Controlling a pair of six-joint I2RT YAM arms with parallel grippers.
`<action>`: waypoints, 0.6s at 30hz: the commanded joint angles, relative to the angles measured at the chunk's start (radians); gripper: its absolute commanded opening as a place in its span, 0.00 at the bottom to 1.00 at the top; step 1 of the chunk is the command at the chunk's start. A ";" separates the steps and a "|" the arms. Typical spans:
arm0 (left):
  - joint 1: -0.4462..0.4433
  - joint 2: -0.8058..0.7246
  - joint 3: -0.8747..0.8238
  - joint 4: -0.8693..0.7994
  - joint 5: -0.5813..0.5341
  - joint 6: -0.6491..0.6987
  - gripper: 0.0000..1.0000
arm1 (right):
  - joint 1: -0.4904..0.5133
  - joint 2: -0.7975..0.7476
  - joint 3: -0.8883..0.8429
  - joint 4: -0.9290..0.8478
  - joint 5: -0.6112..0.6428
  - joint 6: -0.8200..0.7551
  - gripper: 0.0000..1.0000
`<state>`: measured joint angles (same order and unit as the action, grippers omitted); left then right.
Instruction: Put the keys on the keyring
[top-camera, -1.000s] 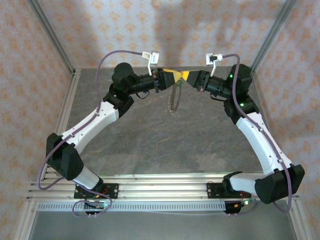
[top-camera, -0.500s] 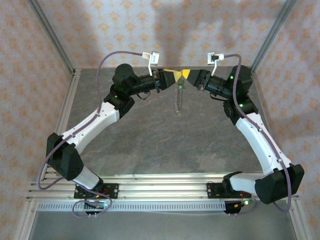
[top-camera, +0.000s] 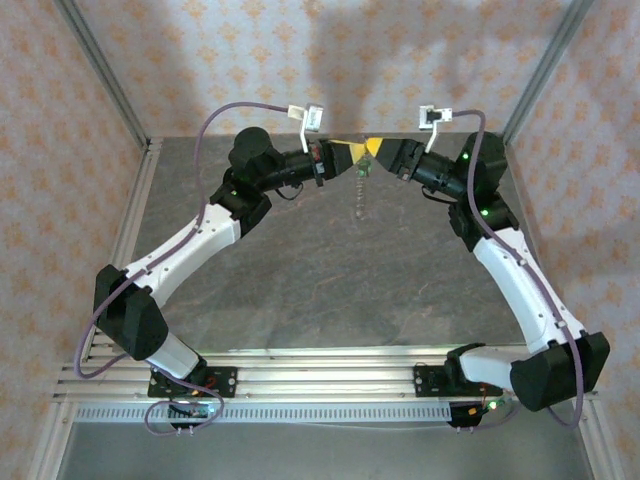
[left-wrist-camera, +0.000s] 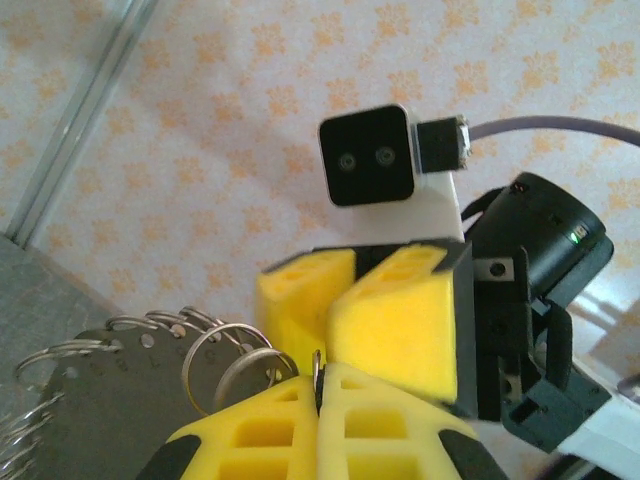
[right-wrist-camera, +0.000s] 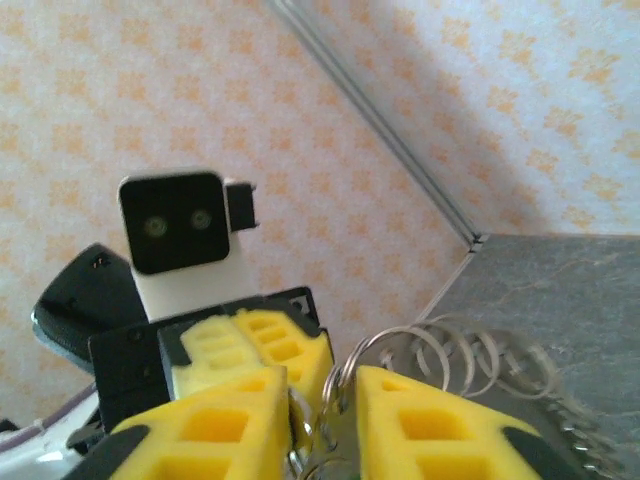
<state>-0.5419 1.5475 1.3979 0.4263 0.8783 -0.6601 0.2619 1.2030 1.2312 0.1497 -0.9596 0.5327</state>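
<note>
High over the back of the table my two grippers meet tip to tip. My left gripper is shut on the thin metal edge of the keyring. The keyring hangs edge-on below the fingertips, with several small split rings strung along it. My right gripper stands open, its yellow fingers parted, and the ring's wire passes through the gap. A small greenish speck just under the tips may be the keys; it is too small to be sure.
The grey stone-patterned table top lies well below the hanging ring. Aluminium frame posts and patterned walls stand close behind and beside both grippers. Each wrist camera faces the other arm's camera housing.
My left gripper has closed onto the ring and my right gripper's jaws have parted. The ring has swung from a slight tilt to hanging edge-on.
</note>
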 joint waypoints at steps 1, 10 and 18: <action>-0.009 -0.010 0.041 0.008 0.035 0.042 0.00 | -0.050 -0.087 -0.004 -0.019 0.049 -0.034 0.35; -0.002 -0.004 0.111 -0.051 0.094 0.072 0.00 | -0.062 -0.162 -0.082 -0.119 0.001 -0.136 0.49; -0.003 0.011 0.164 -0.077 0.141 0.075 0.00 | -0.062 -0.187 -0.129 -0.134 -0.073 -0.201 0.55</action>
<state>-0.5434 1.5475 1.5127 0.3401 0.9730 -0.6014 0.2008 1.0412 1.1053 -0.0002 -0.9737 0.3767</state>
